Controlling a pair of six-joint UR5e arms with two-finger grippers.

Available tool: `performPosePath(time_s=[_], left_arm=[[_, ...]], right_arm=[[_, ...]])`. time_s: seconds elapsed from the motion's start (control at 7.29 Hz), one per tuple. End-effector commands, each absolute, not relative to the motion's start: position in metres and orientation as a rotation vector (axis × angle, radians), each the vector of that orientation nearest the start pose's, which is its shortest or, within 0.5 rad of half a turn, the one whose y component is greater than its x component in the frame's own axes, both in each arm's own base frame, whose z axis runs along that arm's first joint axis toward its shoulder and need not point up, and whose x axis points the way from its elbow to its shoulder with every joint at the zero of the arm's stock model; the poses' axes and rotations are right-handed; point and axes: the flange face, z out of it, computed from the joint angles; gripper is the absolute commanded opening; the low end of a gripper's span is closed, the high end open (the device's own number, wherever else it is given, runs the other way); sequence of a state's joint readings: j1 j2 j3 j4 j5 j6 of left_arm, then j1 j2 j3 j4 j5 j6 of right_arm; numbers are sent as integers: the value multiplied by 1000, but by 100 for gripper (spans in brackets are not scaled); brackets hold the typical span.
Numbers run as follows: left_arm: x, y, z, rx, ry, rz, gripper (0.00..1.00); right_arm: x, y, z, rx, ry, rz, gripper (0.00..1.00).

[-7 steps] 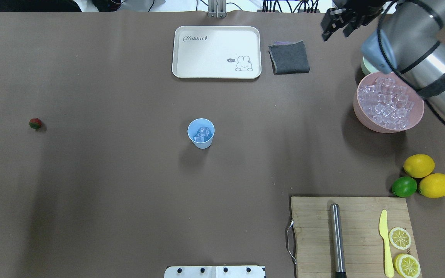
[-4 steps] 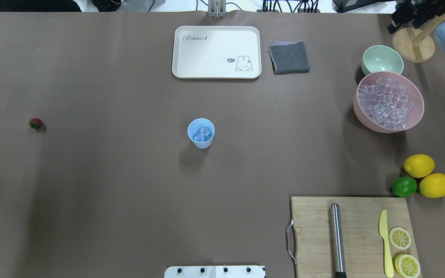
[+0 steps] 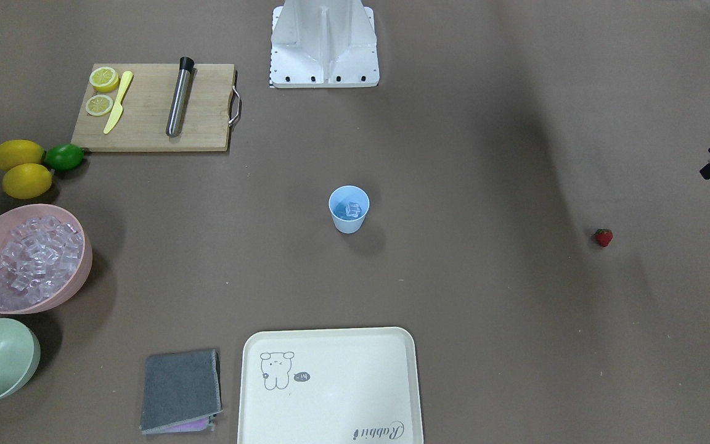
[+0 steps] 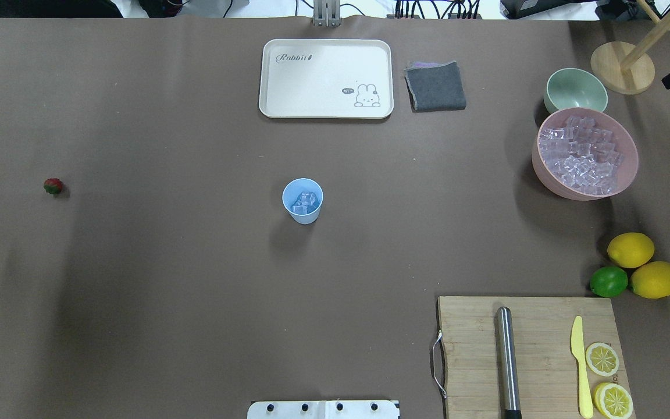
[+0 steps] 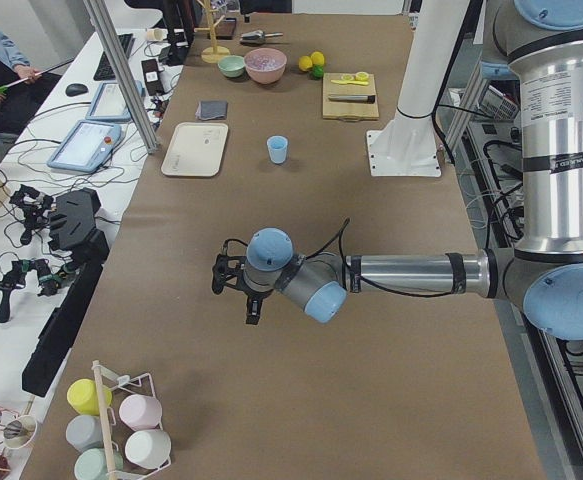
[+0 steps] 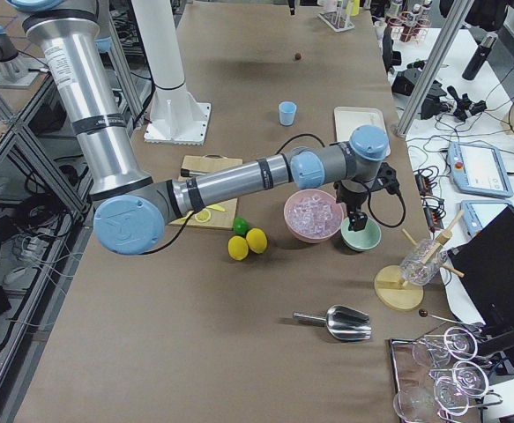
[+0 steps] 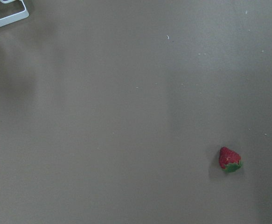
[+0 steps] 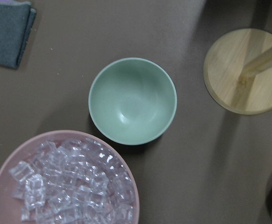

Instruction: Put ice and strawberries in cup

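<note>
Now your light blue cup (image 4: 303,217) holds some ice (image 4: 304,202), and the strawberry (image 4: 53,186) lies well apart from it. For the left gripper (image 5: 236,290) and the right gripper (image 6: 356,216), the fingers are apart.

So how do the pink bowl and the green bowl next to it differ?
The pink bowl is bigger than the pale green bowl. The pink bowl is heaped with ice cubes; the pale green bowl is empty. Both are round, plain bowls standing side by side.
</note>
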State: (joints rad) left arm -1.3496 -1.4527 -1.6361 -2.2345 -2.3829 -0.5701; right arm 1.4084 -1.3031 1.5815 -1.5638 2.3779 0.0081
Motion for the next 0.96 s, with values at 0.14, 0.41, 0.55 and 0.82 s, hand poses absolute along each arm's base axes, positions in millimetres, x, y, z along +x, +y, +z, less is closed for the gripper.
performPosePath(time_s=[0.14, 0.41, 0.55, 0.82], left_arm=[[131, -504, 555, 241, 920, -55, 97], [185, -526, 546, 215, 923, -35, 97], [223, -535, 543, 183, 927, -24, 97], [229, -532, 561, 173, 898, -23, 97]], right_arm=[[-18, -532, 539, 191, -809, -269, 99], [-16, -531, 541, 192, -800, -271, 99], [-16, -532, 539, 197, -800, -271, 99], [-16, -534, 534, 205, -802, -274, 99]])
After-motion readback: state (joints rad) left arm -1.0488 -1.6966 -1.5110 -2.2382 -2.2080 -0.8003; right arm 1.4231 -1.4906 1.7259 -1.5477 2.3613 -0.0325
